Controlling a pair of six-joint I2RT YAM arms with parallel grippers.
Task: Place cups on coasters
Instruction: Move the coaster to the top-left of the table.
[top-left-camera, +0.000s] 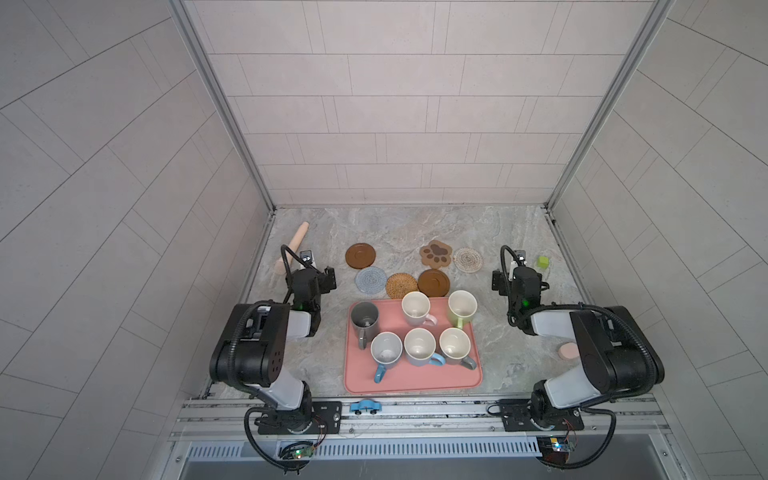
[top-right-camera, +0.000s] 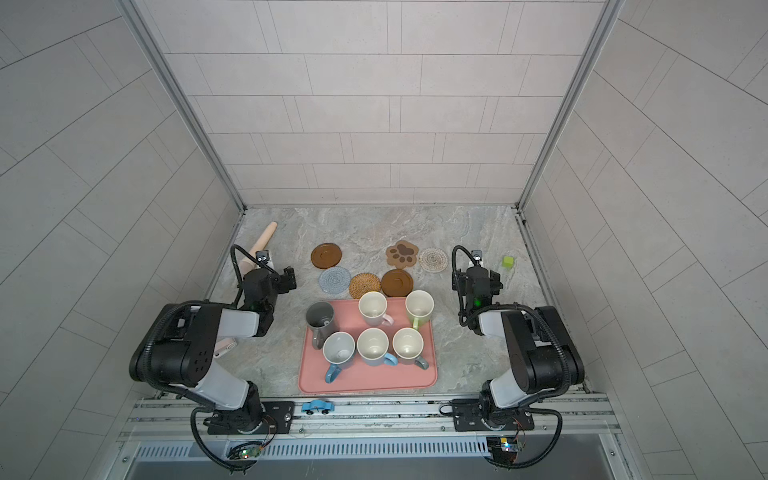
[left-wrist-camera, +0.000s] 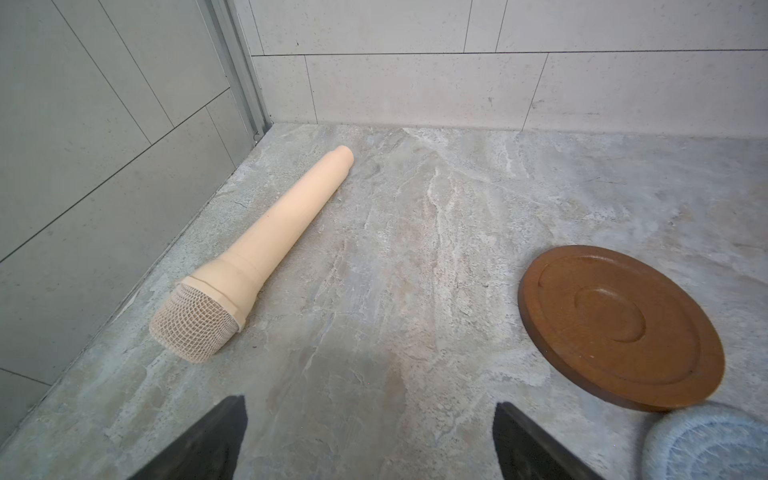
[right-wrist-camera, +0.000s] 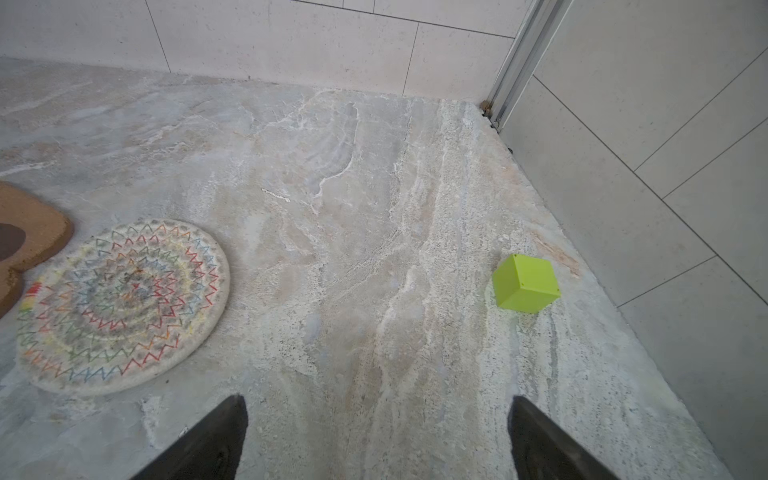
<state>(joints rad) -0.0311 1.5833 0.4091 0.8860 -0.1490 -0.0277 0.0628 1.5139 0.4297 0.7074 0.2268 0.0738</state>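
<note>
Six cups stand on the pink tray (top-left-camera: 415, 384): dark grey (top-left-camera: 365, 318), pink-handled (top-left-camera: 415, 308), green (top-left-camera: 462, 305), blue-handled (top-left-camera: 386, 351), light blue (top-left-camera: 419, 345) and grey (top-left-camera: 454, 343). Behind the tray lie the coasters: two brown discs (top-left-camera: 360, 255) (top-left-camera: 433, 282), crochet round (top-left-camera: 370, 279), rattan round (top-left-camera: 401, 286), paw shape (top-left-camera: 435, 252) and cream woven round (top-left-camera: 468, 259). My left gripper (left-wrist-camera: 370, 405) hovers open over bare table left of the coasters. My right gripper (right-wrist-camera: 376, 403) is open over bare table to their right. Both are empty.
A peach microphone (left-wrist-camera: 257, 257) lies by the left wall. A green cube (right-wrist-camera: 525, 282) sits near the right wall. A small pink disc (top-left-camera: 567, 350) lies by the right arm and a blue toy car (top-left-camera: 365, 406) rests on the front rail.
</note>
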